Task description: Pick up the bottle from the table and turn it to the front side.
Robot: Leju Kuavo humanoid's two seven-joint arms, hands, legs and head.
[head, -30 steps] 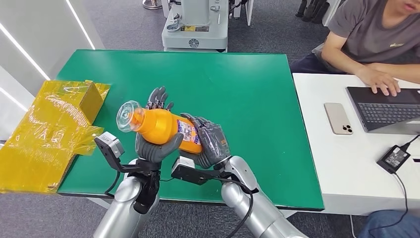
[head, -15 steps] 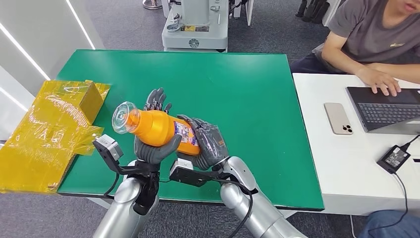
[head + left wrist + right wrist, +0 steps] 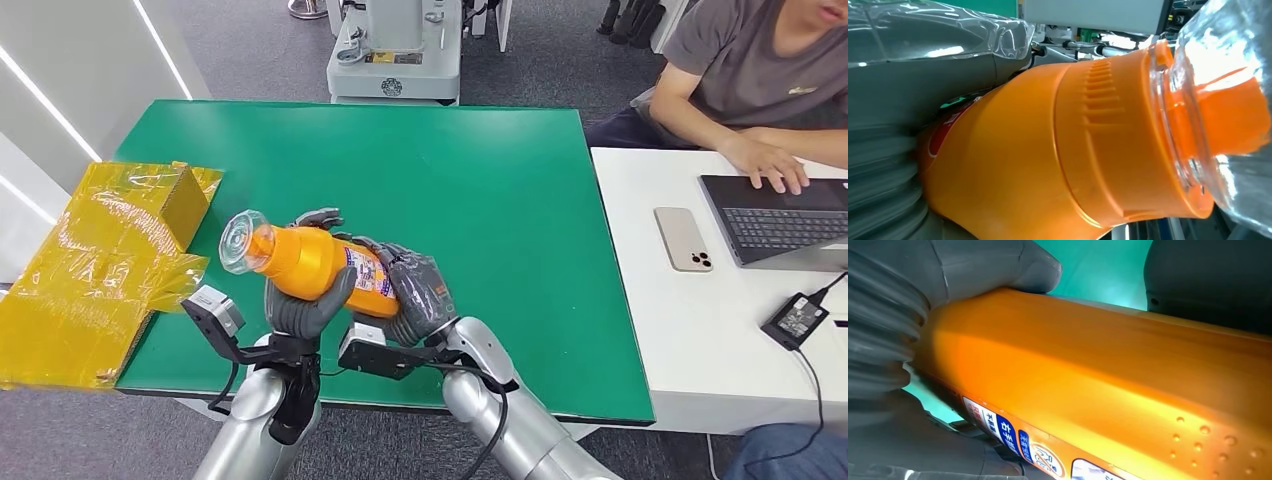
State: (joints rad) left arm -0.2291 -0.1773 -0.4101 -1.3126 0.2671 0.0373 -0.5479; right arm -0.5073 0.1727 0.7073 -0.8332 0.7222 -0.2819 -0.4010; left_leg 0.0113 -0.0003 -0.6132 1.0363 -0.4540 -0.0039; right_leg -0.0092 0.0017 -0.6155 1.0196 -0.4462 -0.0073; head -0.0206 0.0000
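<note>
We see the fingers of the left hand curled over the far side of the orange bottle, with the thumb pressing its near side; most of those fingers are hidden behind the bottle. The right hand wraps the bottle's base end, its fingers closed around the labelled part, so how far they reach underneath we cannot tell. Both hands hold the bottle lifted above the green surface, lying tilted, with its clear cap pointing away from the left fingers toward the yellow wrapped box.

In the left wrist view the orange body sits hard against the grey cover of the hand, and the fingers themselves are covered. In the right wrist view the bottle crosses the grey thumb; the label is cut off at the edge, its print only partly in view.

Farther out, a person sits at a white surface with a laptop, a phone and a power adapter.
</note>
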